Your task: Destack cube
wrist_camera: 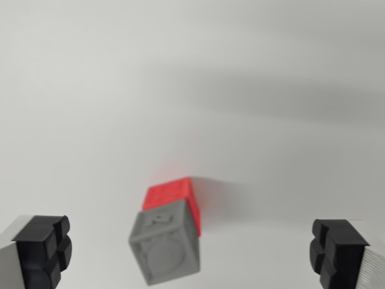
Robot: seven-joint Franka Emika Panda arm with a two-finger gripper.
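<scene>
On the plain white surface (90,90) a grey cube (165,250) sits on top of a red cube (177,195), low in the wrist view and a little left of centre, the pair turned slightly askew. Both look like small rigid plastic blocks, light and stiff, with smooth faces that might slip if pinched off-centre; I'd judge the grey one is best taken across two opposite side walls, clear of the red block beneath, so only the top one lifts. The claw (192,253) is spread wide, one black fingertip (45,250) at the wrist view's left and the other at its right, both well apart from the stack, holding nothing and touching nothing.
</scene>
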